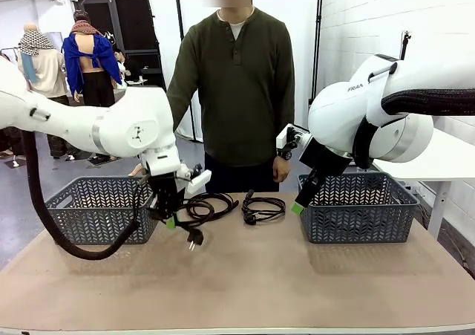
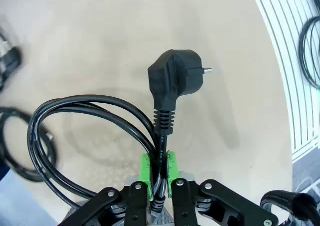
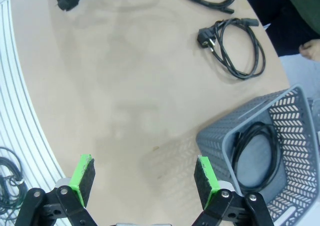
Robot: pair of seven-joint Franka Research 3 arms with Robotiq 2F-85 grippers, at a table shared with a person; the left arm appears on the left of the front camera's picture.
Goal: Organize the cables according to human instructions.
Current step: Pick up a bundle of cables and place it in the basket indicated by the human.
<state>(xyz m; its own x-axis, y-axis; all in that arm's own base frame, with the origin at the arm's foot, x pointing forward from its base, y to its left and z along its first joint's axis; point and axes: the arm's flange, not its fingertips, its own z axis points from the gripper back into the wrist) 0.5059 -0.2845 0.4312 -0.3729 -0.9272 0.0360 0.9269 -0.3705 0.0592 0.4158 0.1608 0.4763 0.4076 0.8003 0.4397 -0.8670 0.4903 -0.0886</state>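
My left gripper (image 1: pixel 172 220) is shut on a black cable (image 1: pixel 202 207) just behind its plug (image 1: pixel 194 237), which hangs a little above the table. In the left wrist view the green pads (image 2: pixel 171 167) pinch the cord, the plug (image 2: pixel 172 78) points away and the cable's loops (image 2: pixel 55 136) trail to the left. A second coiled cable (image 1: pixel 261 207) lies at the table's middle, also seen as the cable (image 3: pixel 239 44) in the right wrist view. A third cable (image 3: pixel 255 151) lies inside the right basket (image 3: pixel 220 136). My right gripper (image 1: pixel 297 207) (image 3: pixel 145 178) hangs open and holds nothing, beside that basket's left wall.
A grey mesh basket (image 1: pixel 89 210) stands at the left and another basket (image 1: pixel 360 218) at the right. A person (image 1: pixel 237 90) in a dark green top stands at the far edge, one arm down, the other reaching toward the left basket. Bare tabletop (image 1: pixel 245 283) fills the near half.
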